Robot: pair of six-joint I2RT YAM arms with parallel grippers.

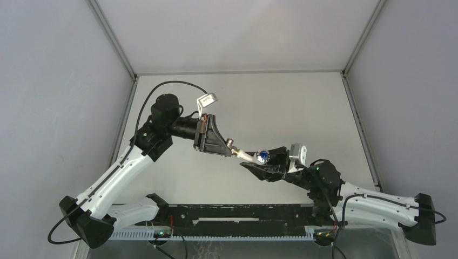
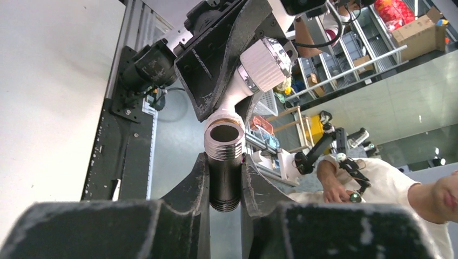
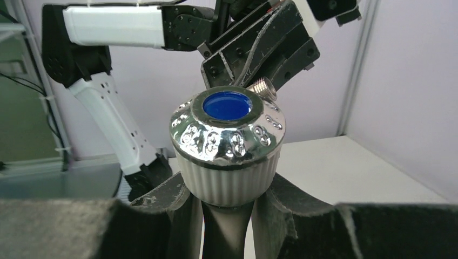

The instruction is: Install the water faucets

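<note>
Above the table centre, the left gripper clamps the grey metal fitting; the right gripper grasps the white tap piece. Both seem rigid, light, slippery, apparently touching end-to-end; hold bodies, not threads.

Two arms: one left arm, one right arm. Two grippers: one left gripper, one right gripper. Two faucet parts: one grey metal fitting, one white tap piece. One chrome cap with a blue centre, apparently part of the white piece rather than a third item. One table. One black rail.
</note>
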